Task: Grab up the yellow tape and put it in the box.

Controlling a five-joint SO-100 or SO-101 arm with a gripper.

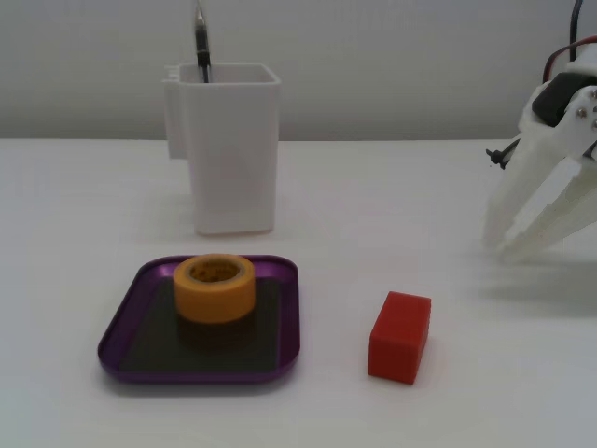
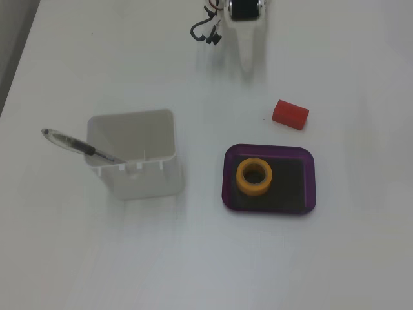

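Yellow tape [image 1: 215, 287] lies flat inside the box [image 1: 124, 317], hole up, toward its rear half. Tool [image 1: 522, 238] is well apart from the box, past the red block [image 1: 400, 337], fingers shut, holding nothing. Placement looks done; no reach needed.

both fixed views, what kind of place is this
Probably a hobby or lab tabletop set up for robot practice: a bare white table, a small arm's end effector, and props such as the yellow tape lying in the box beside a red block.
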